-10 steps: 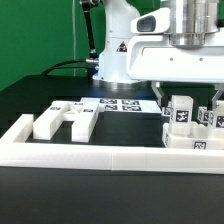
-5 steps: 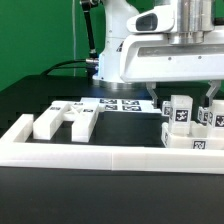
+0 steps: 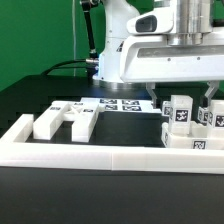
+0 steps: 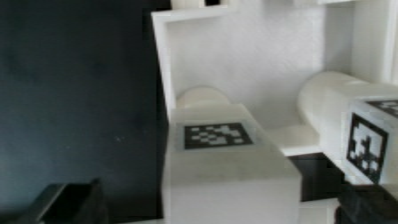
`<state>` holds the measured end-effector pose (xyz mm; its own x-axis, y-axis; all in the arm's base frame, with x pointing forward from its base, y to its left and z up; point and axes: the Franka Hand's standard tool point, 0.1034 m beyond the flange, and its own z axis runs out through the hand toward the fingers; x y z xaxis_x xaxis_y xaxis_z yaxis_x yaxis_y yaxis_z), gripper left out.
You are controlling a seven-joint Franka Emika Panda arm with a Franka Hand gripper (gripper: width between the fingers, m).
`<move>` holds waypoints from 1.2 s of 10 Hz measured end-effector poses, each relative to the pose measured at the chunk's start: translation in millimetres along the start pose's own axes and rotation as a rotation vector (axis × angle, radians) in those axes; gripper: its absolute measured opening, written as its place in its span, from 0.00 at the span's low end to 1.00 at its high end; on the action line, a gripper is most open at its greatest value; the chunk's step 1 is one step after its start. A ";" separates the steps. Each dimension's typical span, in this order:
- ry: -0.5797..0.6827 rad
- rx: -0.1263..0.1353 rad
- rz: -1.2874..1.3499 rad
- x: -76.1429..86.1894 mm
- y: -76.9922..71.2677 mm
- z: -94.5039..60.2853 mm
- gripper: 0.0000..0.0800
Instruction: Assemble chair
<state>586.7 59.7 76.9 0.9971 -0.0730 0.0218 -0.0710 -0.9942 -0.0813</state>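
White blocky plastic chair parts with square tags (image 3: 180, 114) upright at the exterior view's right, loose white plastic blocks (image 3: 68, 118) centre left, two-finger gripper (image 3: 182, 96) just above the upright parts, jaws wide apart, gripping nothing.

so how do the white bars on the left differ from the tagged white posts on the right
Pose: the white blocky plastic bars on the exterior view's left lie flat; the white tagged plastic posts on its right stand upright. Place: the bars lie off to the side of the open tool; the posts stand beneath it. Both are white plastic chair parts.
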 end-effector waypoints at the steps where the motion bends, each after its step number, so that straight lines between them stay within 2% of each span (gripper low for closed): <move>1: 0.000 0.000 -0.001 0.1 0.1 0.0 0.81; 2: 0.000 0.000 -0.003 0.1 1.2 0.2 0.64; 3: -0.001 0.000 0.009 0.0 1.2 0.5 0.64; 4: -0.001 0.000 0.018 -0.2 1.2 0.9 0.45; 5: -0.001 0.000 0.021 -0.2 1.3 0.9 0.36; 9: -0.002 0.001 0.263 -0.4 1.0 1.2 0.36; 11: -0.005 0.018 0.478 0.2 2.1 1.8 0.36; 12: -0.006 0.018 0.569 0.4 2.1 1.9 0.36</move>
<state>586.9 57.7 74.9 0.8018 -0.5965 -0.0359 -0.5969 -0.7966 -0.0956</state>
